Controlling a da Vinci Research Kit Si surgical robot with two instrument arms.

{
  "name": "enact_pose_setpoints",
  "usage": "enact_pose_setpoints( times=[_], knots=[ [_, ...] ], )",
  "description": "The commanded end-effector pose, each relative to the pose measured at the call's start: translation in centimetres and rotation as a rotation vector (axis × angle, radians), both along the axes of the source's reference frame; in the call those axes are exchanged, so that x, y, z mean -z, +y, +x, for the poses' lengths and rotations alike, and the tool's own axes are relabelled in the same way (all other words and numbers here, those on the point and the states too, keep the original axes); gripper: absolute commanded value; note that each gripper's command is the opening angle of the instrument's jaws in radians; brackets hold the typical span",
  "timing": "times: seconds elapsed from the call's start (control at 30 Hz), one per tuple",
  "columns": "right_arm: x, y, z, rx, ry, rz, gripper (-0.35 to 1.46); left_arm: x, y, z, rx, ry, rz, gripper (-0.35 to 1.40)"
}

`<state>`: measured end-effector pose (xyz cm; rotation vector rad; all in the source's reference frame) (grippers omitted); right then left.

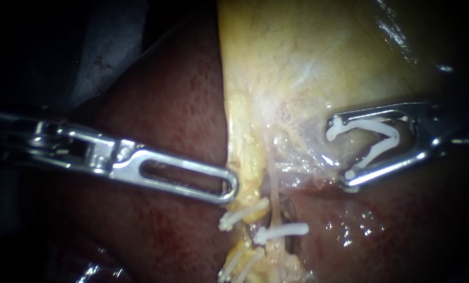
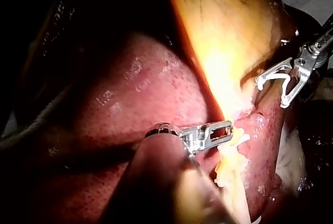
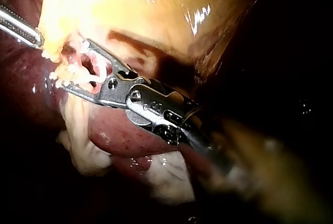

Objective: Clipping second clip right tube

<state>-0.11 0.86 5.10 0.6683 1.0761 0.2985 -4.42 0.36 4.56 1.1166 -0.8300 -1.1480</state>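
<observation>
My right instrument (image 1: 342,152) comes in from the right. Its jaws stand wide apart around an open white clip (image 1: 373,139), each jaw touching it. The clip lies against pale gallbladder (image 1: 308,57) tissue, to the right of a thin pale tube (image 1: 273,175) and apart from it. Four white clips (image 1: 281,230) sit lower down across the tubes. My left instrument (image 1: 229,186) has its slotted jaws shut on the yellow tissue edge (image 1: 240,157) beside the tube. The left wrist view shows my left instrument (image 2: 226,130) and my right instrument (image 2: 270,95); the right wrist view shows my right instrument (image 3: 70,65).
Dark red liver (image 1: 161,105) lies on both sides of the yellow tissue and under both instruments. Wet glints show on the liver (image 1: 355,225) below my right instrument. My left instrument's jaws show at the upper left edge of the right wrist view.
</observation>
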Motion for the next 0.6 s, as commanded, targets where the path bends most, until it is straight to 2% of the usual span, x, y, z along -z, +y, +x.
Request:
enact_pose_setpoints(
  times=[0.03,0.33,0.6],
  knots=[
    [-0.01,-0.01,0.01,0.000,0.000,-0.001,0.60,0.05,0.03,0.04,0.007,0.000,0.004,-0.35],
    [-0.07,-0.11,0.08,0.003,0.001,-0.005,0.60,0.34,0.23,0.34,0.030,0.004,0.013,-0.35],
    [-0.13,-0.22,0.18,0.018,0.001,0.019,0.59,0.41,0.28,0.40,0.035,0.005,0.016,-0.35]
  ],
)
